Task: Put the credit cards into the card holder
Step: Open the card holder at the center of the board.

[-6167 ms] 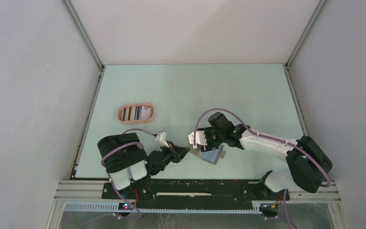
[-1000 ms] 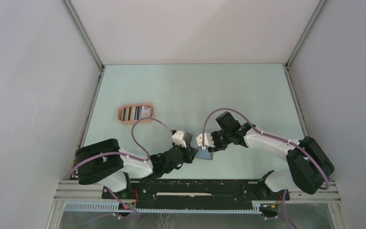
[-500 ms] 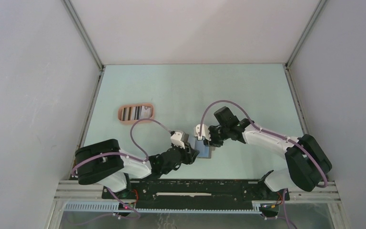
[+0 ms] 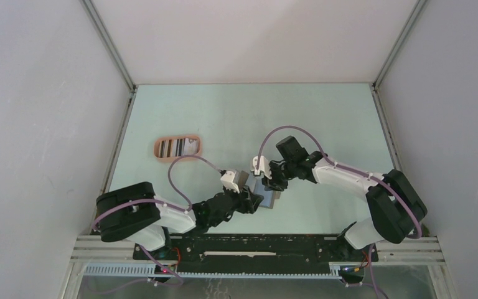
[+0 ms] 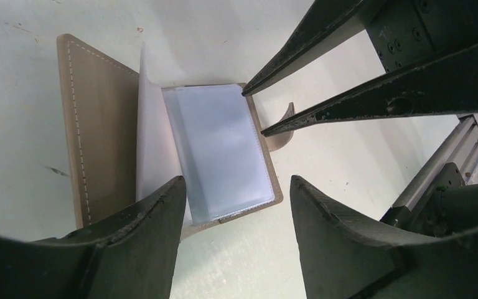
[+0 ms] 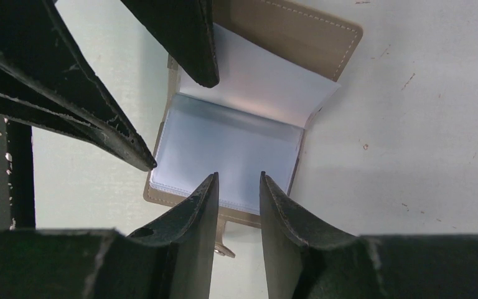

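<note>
**Cards.** The pale blue sleeve (image 6: 180, 180) of the open wallet (image 5: 93, 124) looks empty. The cards, striped and pale, lie in an orange-pink tray, well apart at the left of the tabletop (image 4: 255, 112).
- Likely handling: light, thin, stiff and slick. The best hold is probably whichever edge can be reached in the tray, taken across the two faces.
- Risk: the wallet looks light enough to slide or lift with the card.

**Wallet.** Tan, stitched, near the front edge. A white leaf (image 5: 152, 124) stands up beside the blue sleeve.

**Right hand** (image 6: 238, 180). Fingers a narrow gap apart and clamping nothing, tips at the sleeve's edge.

**Left hand** (image 5: 236, 187). Spread wide and empty, astride the wallet's opposite edge. It is well placed to pin the wallet down.
</note>
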`<state>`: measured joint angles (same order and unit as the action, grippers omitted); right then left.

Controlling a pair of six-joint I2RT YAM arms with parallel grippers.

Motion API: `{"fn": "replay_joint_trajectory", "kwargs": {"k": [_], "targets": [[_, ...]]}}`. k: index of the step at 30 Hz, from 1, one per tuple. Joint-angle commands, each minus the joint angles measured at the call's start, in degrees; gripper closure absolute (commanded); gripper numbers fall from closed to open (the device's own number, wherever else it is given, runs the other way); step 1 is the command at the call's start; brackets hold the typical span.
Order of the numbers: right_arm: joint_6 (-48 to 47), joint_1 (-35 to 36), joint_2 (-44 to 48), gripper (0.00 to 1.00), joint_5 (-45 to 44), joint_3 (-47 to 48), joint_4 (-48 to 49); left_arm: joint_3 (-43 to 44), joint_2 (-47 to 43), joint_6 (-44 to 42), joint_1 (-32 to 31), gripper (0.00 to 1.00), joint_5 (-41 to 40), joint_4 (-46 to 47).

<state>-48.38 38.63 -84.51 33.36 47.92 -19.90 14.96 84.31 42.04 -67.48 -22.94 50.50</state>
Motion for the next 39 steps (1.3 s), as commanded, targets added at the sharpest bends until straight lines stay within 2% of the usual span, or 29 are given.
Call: {"fn": "replay_joint_trajectory", "kwargs": {"k": [1, 8, 15, 20, 33, 39], "targets": [[2.83, -1.31, -0.22, 0.61, 1.12, 3.37, -0.44, -0.7, -0.87, -0.43, 0.49, 0.33, 0.48, 2.37], [15.4, -7.81, -1.62, 0.59, 7.26, 10.58, -7.97, -0.1, 0.44, -1.13, 0.76, 0.34, 0.97, 2.15], [33.24, -12.54, -7.95, 0.59, 19.73, 14.89, -15.76, -0.17, -0.1, -1.24, 1.21, 0.38, 0.7, 0.83], [40.97, -14.29, -10.21, 0.58, 22.0, 11.79, -11.98, -0.85, -1.65, -1.26, 1.24, 0.38, -0.28, -0.14], [44.13, -17.73, -21.24, 0.59, 16.35, 16.2, -19.63, -0.26, -2.06, -1.26, 1.27, 0.39, -0.25, -1.12], [44.75, -17.98, -24.09, 0.59, 16.8, 17.19, -19.92, 0.1, -1.38, -1.0, 1.22, 0.39, -0.11, -1.11]]}}
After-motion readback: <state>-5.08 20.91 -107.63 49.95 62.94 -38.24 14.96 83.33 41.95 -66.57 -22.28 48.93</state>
